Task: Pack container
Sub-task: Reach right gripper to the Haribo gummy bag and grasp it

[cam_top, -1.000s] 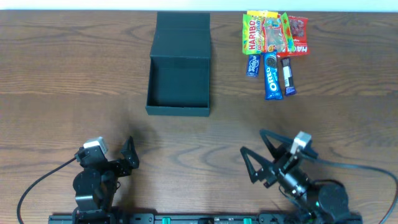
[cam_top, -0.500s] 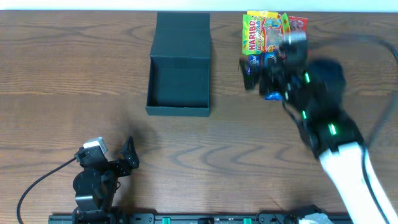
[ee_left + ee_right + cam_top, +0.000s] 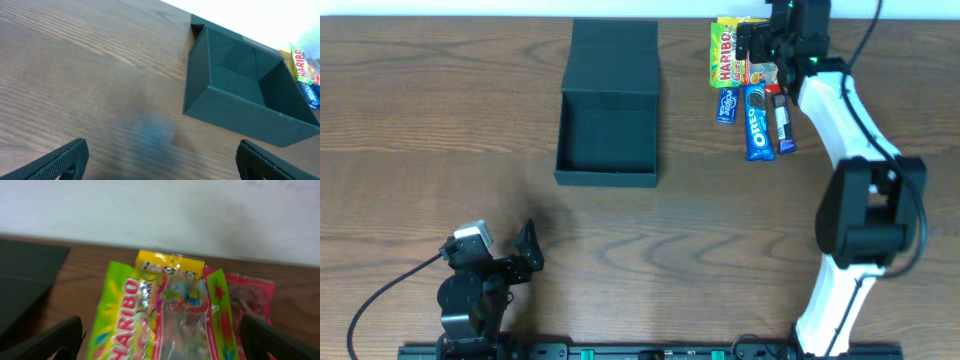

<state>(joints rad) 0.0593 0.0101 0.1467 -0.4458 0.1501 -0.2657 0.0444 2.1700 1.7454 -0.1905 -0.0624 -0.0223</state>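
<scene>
Toward the back of the wooden table (image 3: 420, 130), a little left of centre, sat the dark green box (image 3: 606, 178), its lid (image 3: 613, 45) folded open flat behind it. Well to its right lay a cluster of snacks, all on the table outside the box: a Haribo bag (image 3: 727, 55), a blue Oreo pack (image 3: 756, 122), a small blue packet (image 3: 725, 105) and a dark bar (image 3: 782, 125). The right arm (image 3: 840, 110) was stretched to the far edge over that pile. The right gripper (image 3: 160, 330) hung above the Haribo bag with its fingers (image 3: 55, 340) spread wide and nothing between them (whether they touched the bag could not be told). A yellow packet (image 3: 170, 264) showed behind the bag and a red one (image 3: 250, 299) beside it. Near the front left, the left gripper (image 3: 162, 150) sat low over bare wood, pointed at the box, likewise wide apart and holding nothing.
</scene>
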